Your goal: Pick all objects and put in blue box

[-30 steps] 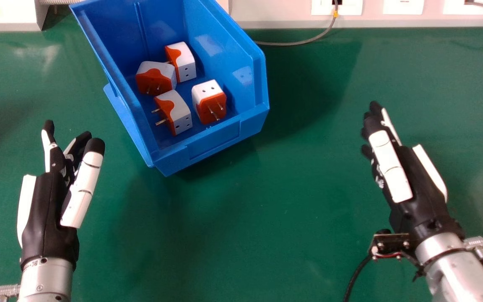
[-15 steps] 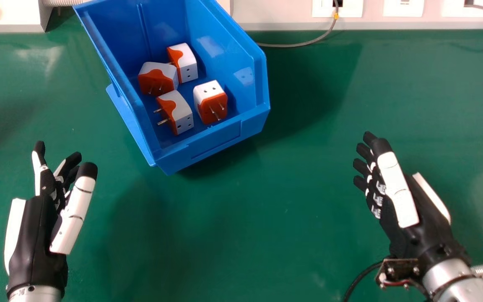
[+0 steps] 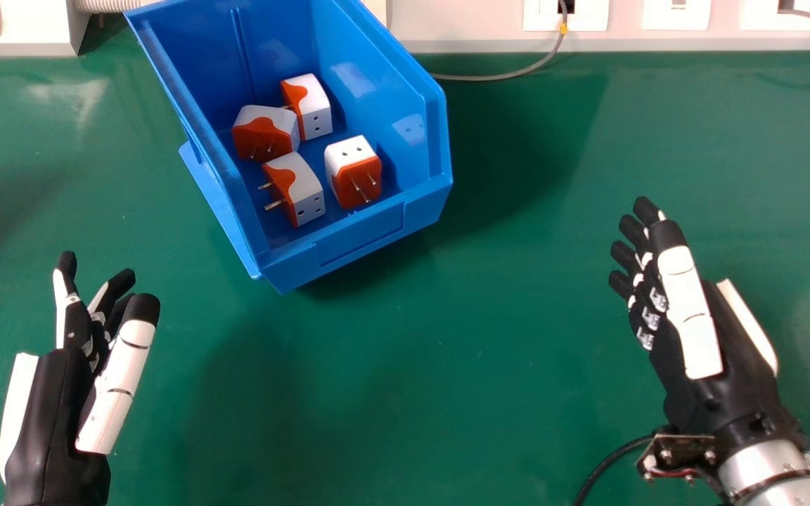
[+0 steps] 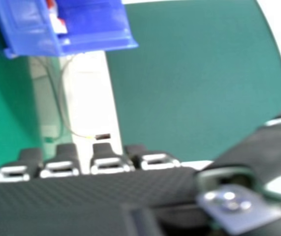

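Note:
The blue box stands at the back, left of centre, turned at an angle. Inside lie several white and orange plug adapters, one near its right wall and another by the front left. My left hand is at the lower left, fingers extended, holding nothing. On the right side my right hand is open above the table, away from the box. In the right hand view the blue box shows past my right hand, with part of an adapter in it.
The green table runs back to a pale wall strip with sockets. A grey cable lies along the back edge, right of the box. A black cable hangs beside my right wrist.
Both hands have drawn back toward the view's bottom edge, the left also slightly leftward. My right hand has lately shifted right and a little forward again. The adapters keep their places in the box.

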`<action>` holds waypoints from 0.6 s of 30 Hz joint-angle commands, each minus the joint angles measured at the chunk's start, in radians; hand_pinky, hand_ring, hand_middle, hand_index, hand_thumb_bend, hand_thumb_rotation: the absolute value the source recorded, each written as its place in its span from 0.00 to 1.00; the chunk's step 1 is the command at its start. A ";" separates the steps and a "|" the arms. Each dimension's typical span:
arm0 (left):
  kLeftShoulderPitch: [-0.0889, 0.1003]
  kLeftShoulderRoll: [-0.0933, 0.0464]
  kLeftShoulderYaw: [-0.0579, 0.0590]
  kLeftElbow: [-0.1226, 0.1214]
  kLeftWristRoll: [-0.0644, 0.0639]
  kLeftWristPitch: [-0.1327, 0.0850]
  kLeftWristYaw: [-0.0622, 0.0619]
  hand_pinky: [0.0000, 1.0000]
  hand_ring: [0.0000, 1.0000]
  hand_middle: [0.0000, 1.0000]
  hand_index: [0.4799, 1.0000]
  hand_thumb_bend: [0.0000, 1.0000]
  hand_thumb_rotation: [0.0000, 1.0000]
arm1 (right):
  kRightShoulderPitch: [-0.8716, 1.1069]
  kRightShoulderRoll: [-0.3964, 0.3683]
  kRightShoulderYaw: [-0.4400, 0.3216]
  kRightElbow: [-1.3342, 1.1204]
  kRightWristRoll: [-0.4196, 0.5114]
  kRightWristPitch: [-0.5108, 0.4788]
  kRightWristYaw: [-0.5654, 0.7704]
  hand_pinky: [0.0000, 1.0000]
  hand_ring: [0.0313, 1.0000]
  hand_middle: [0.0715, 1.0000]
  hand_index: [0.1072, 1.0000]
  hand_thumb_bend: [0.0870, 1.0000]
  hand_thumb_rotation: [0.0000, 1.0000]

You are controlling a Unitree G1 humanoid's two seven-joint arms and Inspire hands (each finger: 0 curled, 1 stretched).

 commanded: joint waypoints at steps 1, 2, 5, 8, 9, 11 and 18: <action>-0.007 0.010 0.014 0.016 -0.030 -0.051 -0.019 0.86 0.93 0.94 0.91 0.67 0.81 | -0.003 0.009 -0.015 -0.015 -0.005 -0.032 -0.013 1.00 1.00 1.00 1.00 0.29 1.00; -0.013 0.009 0.015 0.029 -0.040 -0.067 -0.027 0.86 0.93 0.94 0.91 0.67 0.81 | -0.005 0.011 -0.014 -0.016 -0.008 -0.031 -0.018 1.00 1.00 1.00 1.00 0.28 1.00; -0.024 0.010 0.019 0.062 -0.063 -0.107 -0.045 0.86 0.93 0.95 0.92 0.66 0.81 | -0.009 0.016 -0.010 -0.017 -0.013 -0.028 -0.027 1.00 1.00 1.00 1.00 0.27 1.00; -0.031 0.010 0.022 0.082 -0.072 -0.135 -0.055 0.86 0.93 0.95 0.93 0.65 0.81 | -0.013 0.019 -0.008 -0.018 -0.019 -0.025 -0.030 1.00 1.00 1.00 1.00 0.26 1.00; -0.034 0.011 0.022 0.088 -0.070 -0.141 -0.054 0.86 0.93 0.95 0.93 0.65 0.81 | -0.014 0.019 -0.007 -0.019 -0.021 -0.024 -0.031 1.00 1.00 1.00 1.00 0.26 1.00; -0.038 0.008 0.024 0.092 -0.064 -0.147 -0.049 0.86 0.93 0.95 0.93 0.64 0.80 | -0.018 0.020 -0.007 -0.018 -0.025 -0.022 -0.033 1.00 1.00 1.00 1.00 0.26 1.00; -0.064 0.000 0.035 0.126 -0.058 -0.180 -0.029 0.86 0.93 0.95 0.93 0.63 0.82 | -0.034 0.018 -0.011 -0.002 -0.039 -0.025 -0.033 1.00 1.00 1.00 1.00 0.26 1.00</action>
